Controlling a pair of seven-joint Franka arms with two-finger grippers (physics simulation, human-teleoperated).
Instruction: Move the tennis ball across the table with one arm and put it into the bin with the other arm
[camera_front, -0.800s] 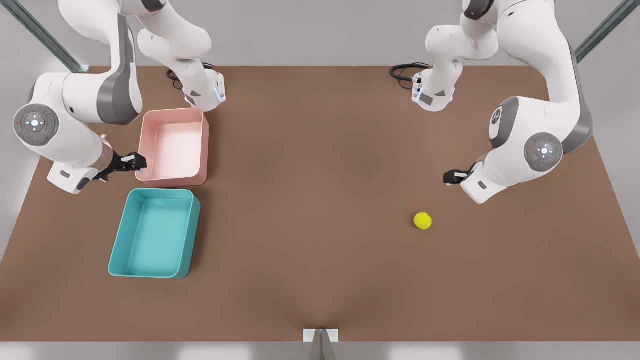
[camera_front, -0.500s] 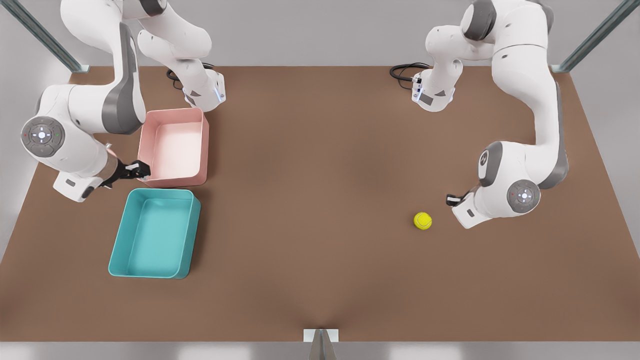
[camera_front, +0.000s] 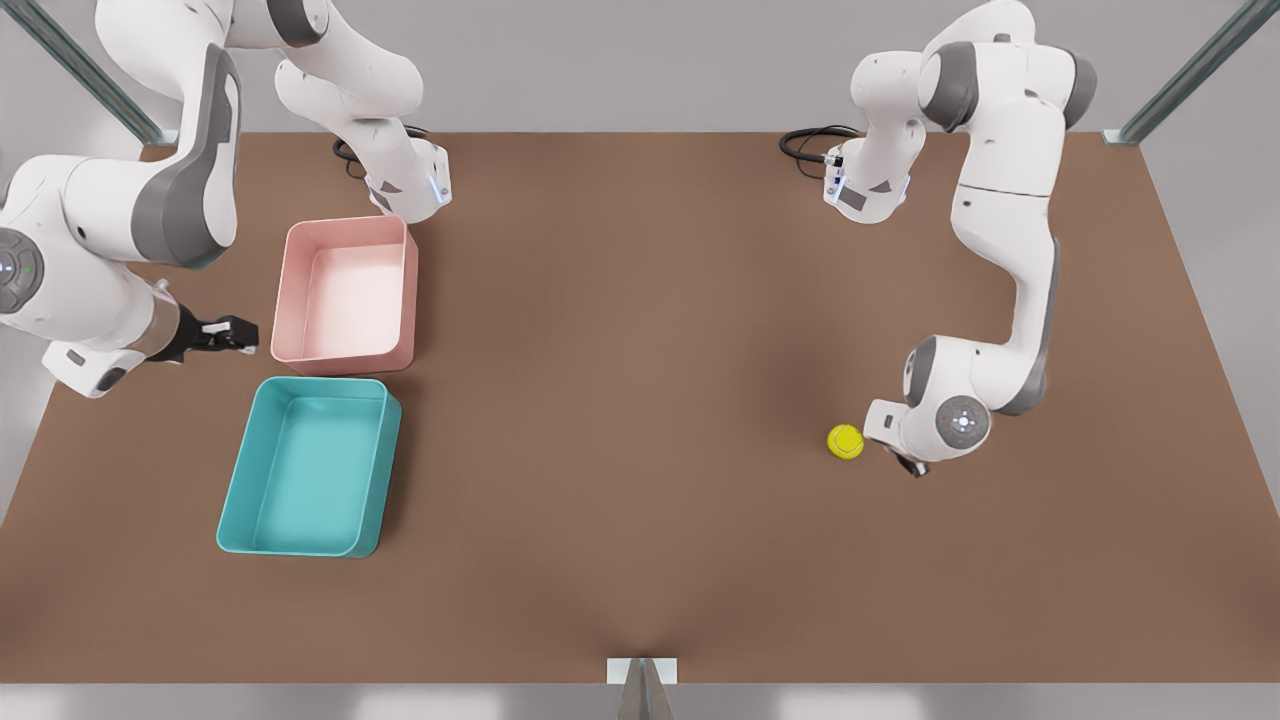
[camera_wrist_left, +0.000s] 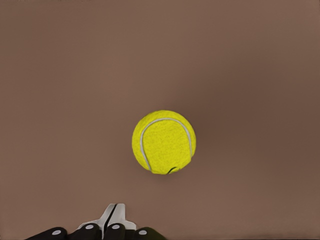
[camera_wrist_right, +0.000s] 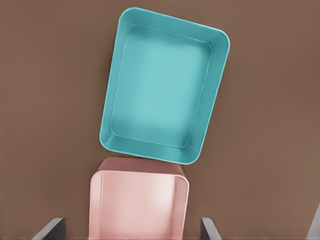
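Near the table's (camera_front: 640, 400) edge on the front view's left, the right tool (camera_front: 243, 334) is held just beside the pale pink plastic tray (camera_front: 400, 290), not touching it. Its fingers (camera_wrist_right: 50, 229) are seen wide apart. The teal plastic bin (camera_front: 235, 500) is set right next to the pink tray, closer to the table's near edge. Far across the brown table, toward the edge on the front view's right, the small yellow-green tennis ball (camera_front: 846, 441) is found lying on the table. The left tool (camera_wrist_left: 114, 212) is held just beside the ball, fingers pressed together.

left hand (camera_front: 905, 462) dropped beside the tennis ball (camera_front: 845, 441); right hand (camera_front: 232, 334) pulled back.
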